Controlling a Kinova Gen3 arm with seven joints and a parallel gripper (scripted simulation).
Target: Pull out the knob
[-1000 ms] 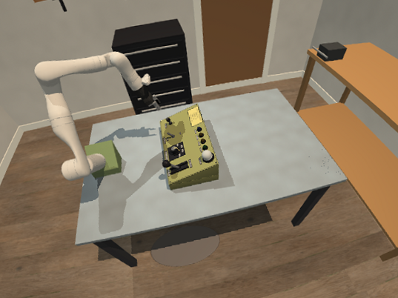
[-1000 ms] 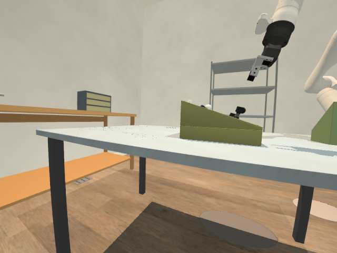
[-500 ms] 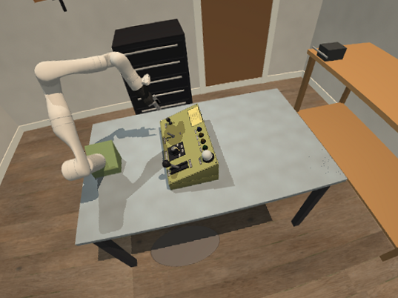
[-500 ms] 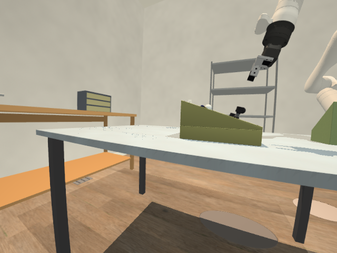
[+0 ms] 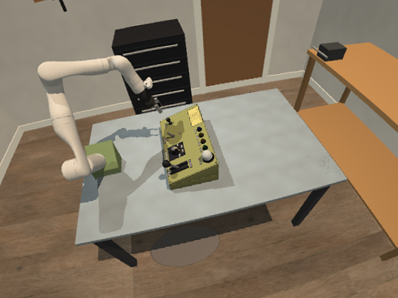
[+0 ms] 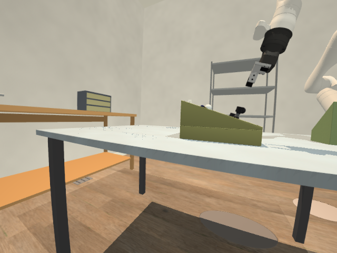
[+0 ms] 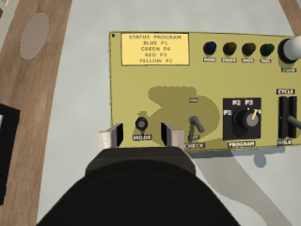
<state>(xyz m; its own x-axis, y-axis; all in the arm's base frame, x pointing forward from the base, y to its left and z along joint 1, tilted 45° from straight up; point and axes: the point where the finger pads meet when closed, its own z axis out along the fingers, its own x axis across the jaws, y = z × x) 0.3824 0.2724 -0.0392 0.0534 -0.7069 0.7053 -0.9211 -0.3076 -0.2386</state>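
Observation:
The olive wedge-shaped console (image 5: 188, 147) stands on the grey table; it also shows in the side view (image 6: 219, 125) and the wrist view (image 7: 207, 89). The small black MODE knob (image 7: 141, 123) sits at one corner of its panel, above its label, and shows in the overhead view (image 5: 167, 120) and the side view (image 6: 239, 110). My gripper (image 7: 142, 131) is open and empty. In the wrist view its two fingers frame the knob. In the side view the gripper (image 6: 251, 80) hangs well above the knob, apart from it. It also shows in the overhead view (image 5: 158, 109).
On the panel are a CHECK toggle (image 7: 197, 125), a PROGRAM dial (image 7: 246, 120), a CYCLE lever (image 7: 289, 118), a row of round lamps (image 7: 238, 48) and a white round button (image 7: 292, 47). A green box (image 5: 105, 158) stands at the arm's base.

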